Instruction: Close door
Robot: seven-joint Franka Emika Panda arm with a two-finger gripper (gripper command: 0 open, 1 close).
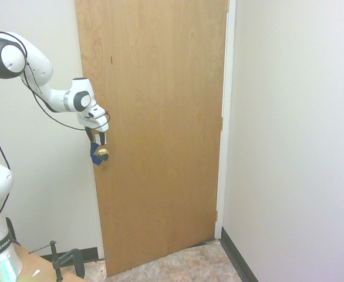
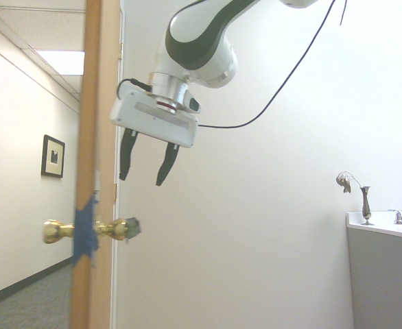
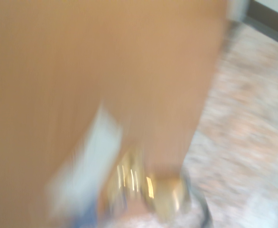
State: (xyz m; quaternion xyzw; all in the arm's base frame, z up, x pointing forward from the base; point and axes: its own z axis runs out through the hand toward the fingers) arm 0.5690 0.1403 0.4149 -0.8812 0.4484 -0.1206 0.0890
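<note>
Stage: Since the door (image 1: 160,129) stands open, swung in at an angle from its frame, the closing is not yet done; I judge this the approach to the knob (image 1: 103,154).
Door: tall slab of orange-brown wood grain; the first exterior view shows its broad face, the second shows it edge-on, with a hallway visible past it.
Knob: round brass, near the free edge at mid-height; the edge-on view shows a twin knob (image 2: 52,231) on the hallway side and the near one (image 2: 122,228) on the arm's side.
Blue tape: wrapped over the latch edge (image 2: 85,233), level with the knobs.
White sticker: a pale blurred patch on the door face in the wrist view (image 3: 89,161), just beside the brass; a pale strip also shows on the edge just above the tape.
Gripper: hangs above the near knob (image 2: 144,159), fingers spread apart and pointing down, holding nothing and touching nothing that I can see.
Wrist view: heavily smeared; only wood, brass glints and floor tiles (image 3: 243,137) can be made out.
Doing it well: probably lower until the fingers straddle the knob or its neck, then clamp squarely so the round brass does not slip out.
Path: the push should follow the door's arc around the hinges, not a straight line, or the grip will twist.
Risk: the tape over the latch suggests it will not catch, so a gentle finish may do.
</note>
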